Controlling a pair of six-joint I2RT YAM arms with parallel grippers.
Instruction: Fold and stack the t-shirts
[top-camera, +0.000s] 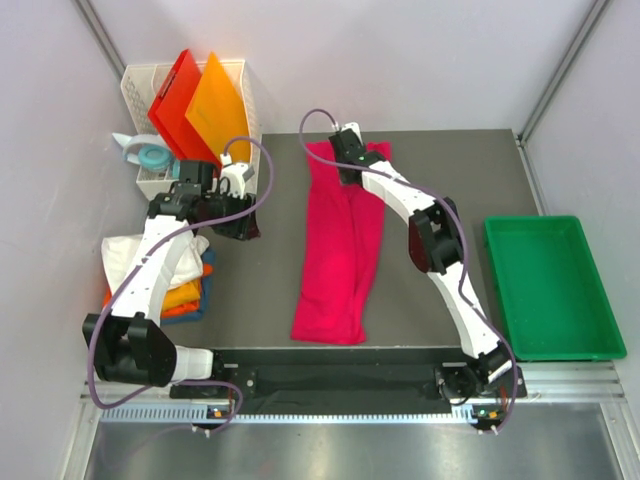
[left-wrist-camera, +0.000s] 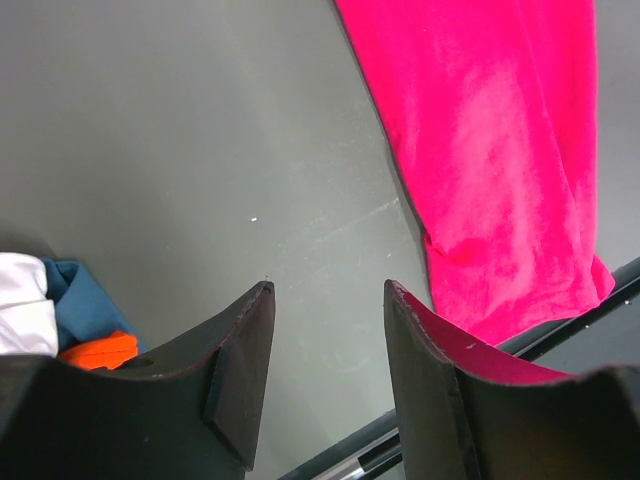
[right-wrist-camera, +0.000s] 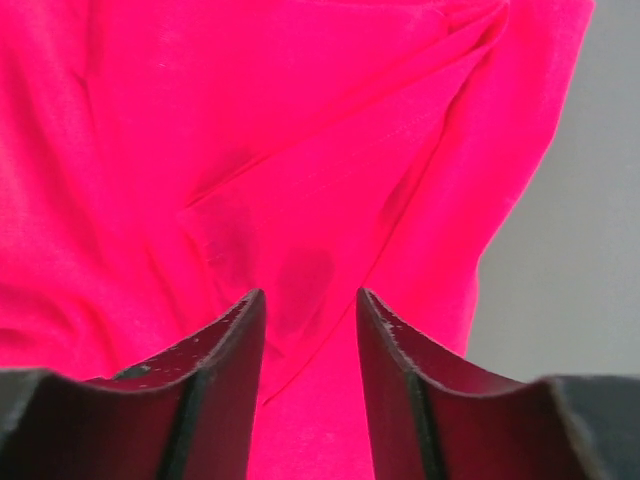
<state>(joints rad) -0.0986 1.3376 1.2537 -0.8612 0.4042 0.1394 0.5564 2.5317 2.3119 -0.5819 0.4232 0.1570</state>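
Note:
The crimson-pink t-shirt (top-camera: 338, 250) lies folded into a long narrow strip down the middle of the grey mat; it also shows in the left wrist view (left-wrist-camera: 500, 160) and fills the right wrist view (right-wrist-camera: 280, 170). My right gripper (top-camera: 350, 152) is open, hovering over the shirt's far end, nothing between its fingers (right-wrist-camera: 225, 350). My left gripper (top-camera: 243, 215) is open and empty over bare mat, left of the shirt. A white t-shirt (top-camera: 130, 252) lies on top of folded orange (top-camera: 185, 295) and blue (top-camera: 205, 268) shirts at the left edge.
A white basket (top-camera: 140, 95) at the back left holds rigid red (top-camera: 175, 100) and orange (top-camera: 218, 110) plastic boards. A clothes iron (top-camera: 145, 155) sits beside it. A green tray (top-camera: 550, 290) stands at the right. The mat's front rail (left-wrist-camera: 560, 310) is near the shirt's hem.

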